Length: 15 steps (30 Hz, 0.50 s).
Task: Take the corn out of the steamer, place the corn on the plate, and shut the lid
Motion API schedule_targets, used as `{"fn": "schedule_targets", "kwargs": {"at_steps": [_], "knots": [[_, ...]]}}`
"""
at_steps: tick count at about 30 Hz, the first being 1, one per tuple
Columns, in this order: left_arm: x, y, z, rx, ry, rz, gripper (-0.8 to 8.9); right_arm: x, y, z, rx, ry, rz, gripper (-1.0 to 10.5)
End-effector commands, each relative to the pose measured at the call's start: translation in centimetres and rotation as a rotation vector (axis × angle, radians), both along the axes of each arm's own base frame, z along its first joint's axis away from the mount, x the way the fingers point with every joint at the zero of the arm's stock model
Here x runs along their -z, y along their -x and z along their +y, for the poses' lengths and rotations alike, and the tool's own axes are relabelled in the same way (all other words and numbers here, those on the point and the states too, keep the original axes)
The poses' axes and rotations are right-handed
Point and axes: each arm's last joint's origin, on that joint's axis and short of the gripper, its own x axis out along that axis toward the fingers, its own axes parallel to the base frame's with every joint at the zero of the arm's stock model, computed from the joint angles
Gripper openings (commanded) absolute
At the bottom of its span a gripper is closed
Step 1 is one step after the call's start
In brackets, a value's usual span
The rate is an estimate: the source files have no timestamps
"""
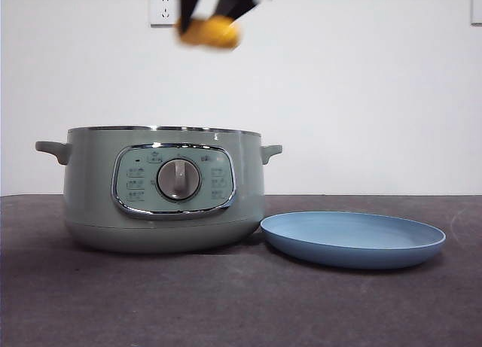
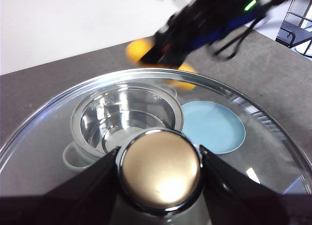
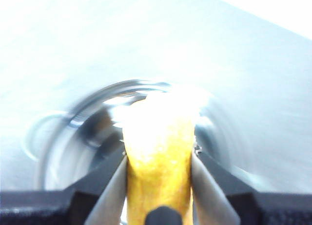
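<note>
Front view shows our right gripper [image 1: 213, 23] at top centre, fingers pinching the corn [image 1: 211, 32] between them, high above the open steamer [image 1: 162, 189]; the plate [image 1: 352, 239] sits lower right. Our left gripper [image 2: 160, 173] fingers clamp the lid [image 2: 263, 137] knob.

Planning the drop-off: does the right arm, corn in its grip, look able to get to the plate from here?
Probably yes. The right gripper holds the corn high above the steamer, and the plate beside it lies bare. The left gripper holds the lid aloft.
</note>
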Motion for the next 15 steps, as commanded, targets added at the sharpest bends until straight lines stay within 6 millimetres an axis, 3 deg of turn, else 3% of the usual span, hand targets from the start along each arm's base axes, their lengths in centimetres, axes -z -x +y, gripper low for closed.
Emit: {"fn": "schedule_targets", "kwargs": {"at_steps": [1, 5, 8, 11, 15], "knots": [[-0.9, 0.4, 0.1, 0.006, 0.021, -0.084, -0.09, -0.7, 0.4, -2.4, 0.012, 0.062, 0.034, -0.1], [-0.9, 0.4, 0.1, 0.008, 0.015, -0.087, -0.09, -2.6, 0.7, -6.7, 0.081, 0.083, 0.055, -0.1], [-0.9, 0.4, 0.1, 0.008, 0.014, -0.087, -0.08, -2.7, 0.5, -8.9, 0.11, 0.07, 0.083, -0.1], [-0.9, 0.4, 0.1, 0.008, 0.014, -0.088, -0.09, -1.6, 0.2, -10.9, 0.126, 0.053, 0.134, -0.1], [-0.9, 0.4, 0.1, 0.009, 0.014, -0.087, -0.08, 2.2, -0.1, -12.7, 0.178, 0.049, 0.179, -0.1]]}}
